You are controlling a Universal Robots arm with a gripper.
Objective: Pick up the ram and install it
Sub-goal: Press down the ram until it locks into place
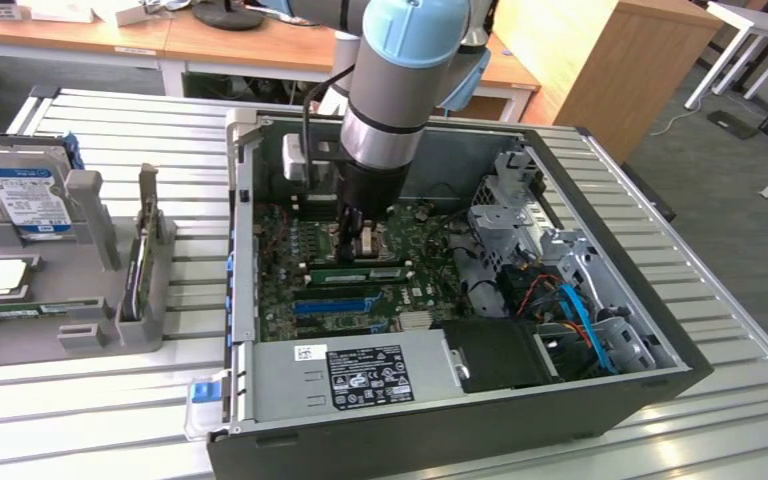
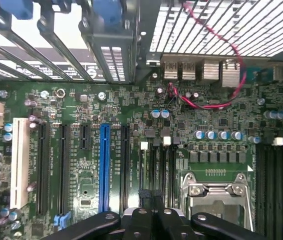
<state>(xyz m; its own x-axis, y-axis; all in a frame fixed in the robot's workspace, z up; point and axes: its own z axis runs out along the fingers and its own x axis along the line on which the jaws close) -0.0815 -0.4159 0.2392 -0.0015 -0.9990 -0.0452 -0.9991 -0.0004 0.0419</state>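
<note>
Computer case [image 1: 651, 385] lying open on slatted table [image 1: 117, 420]; arm [image 1: 398, 90] reaching down into it. Green motherboard [image 2: 216, 115] below gripper [image 2: 151, 197], fingers closed together, holding nothing visible. 1 ram [image 1: 353, 272] stick lies seated in its slot, just beside gripper.

Your arm [image 1: 398, 80] comes down from the top centre of the exterior view, its grey tube and light-blue joint cap nearly vertical, leaning slightly toward that view's right. Below the tube you see the black wrist section narrowing to the tool [image 1: 361, 243], which sits a little left of the frame's middle and points straight down. In the wrist view your tool [image 2: 153, 216] shows at the lower centre as black linkages meeting in the middle, its fingers [image 2: 146, 200] pressed together with no gap and nothing gripped between them.
</note>
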